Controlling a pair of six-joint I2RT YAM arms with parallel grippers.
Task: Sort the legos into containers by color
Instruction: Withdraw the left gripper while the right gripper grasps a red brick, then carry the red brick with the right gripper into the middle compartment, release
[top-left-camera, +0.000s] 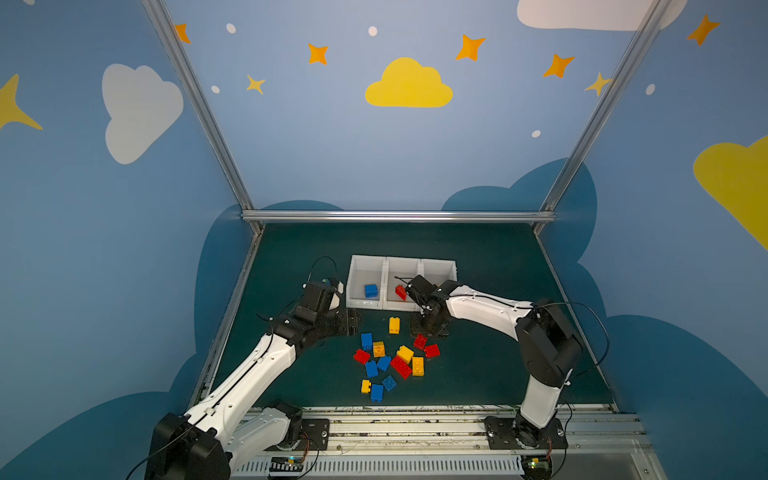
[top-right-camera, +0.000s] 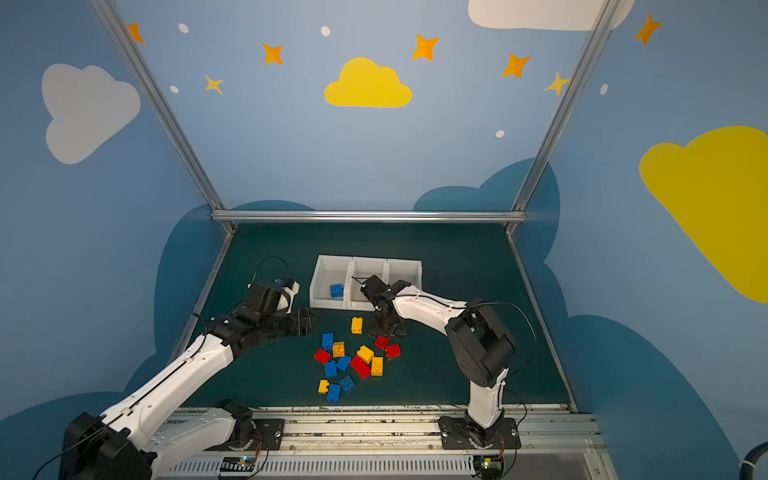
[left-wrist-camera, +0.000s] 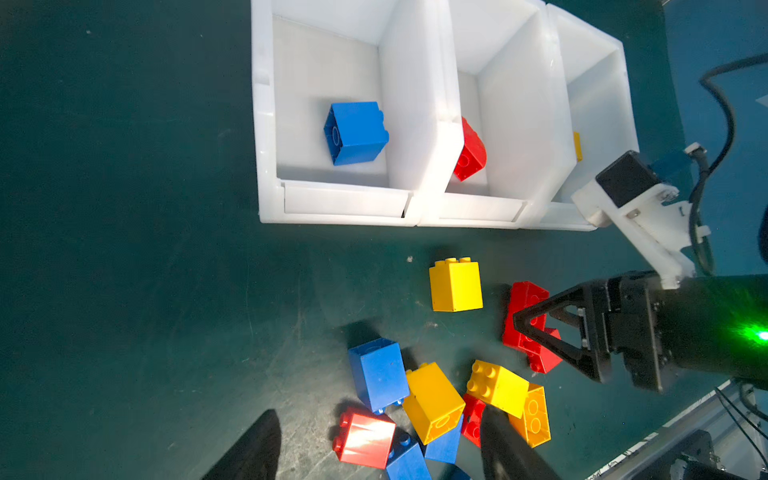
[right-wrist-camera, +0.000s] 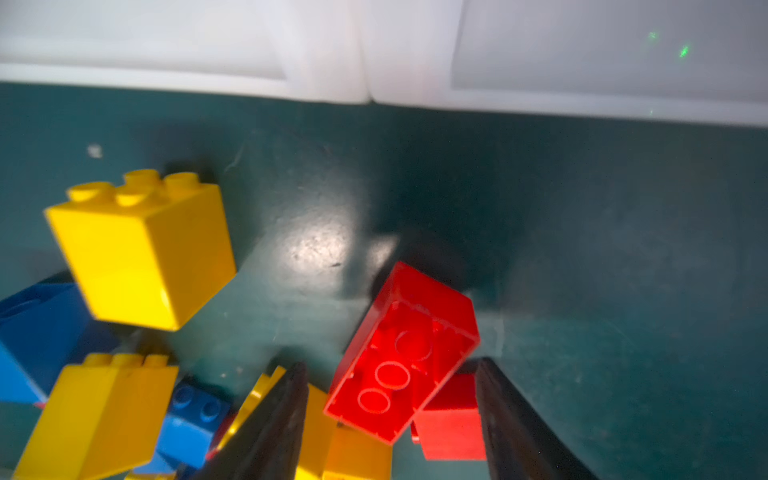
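Observation:
Three joined white containers (top-left-camera: 353, 282) stand at the back of the mat. The left one holds a blue lego (top-left-camera: 371, 291), the middle a red lego (top-left-camera: 400, 292), and the right a yellow lego (left-wrist-camera: 577, 146). Several loose red, blue and yellow legos (top-left-camera: 390, 361) lie in front. My right gripper (right-wrist-camera: 390, 365) is low at the pile's right edge, open, its jaws standing either side of a long red lego (right-wrist-camera: 415, 332) with a gap showing. My left gripper (left-wrist-camera: 378, 411) hovers open left of the pile, nothing held.
A lone yellow lego (top-left-camera: 394, 325) stands upright between the pile and the containers. Aluminium rails (top-left-camera: 399, 216) border the green mat (top-left-camera: 490, 365). The right arm's wrist camera (left-wrist-camera: 631, 183) hangs over the right container's front.

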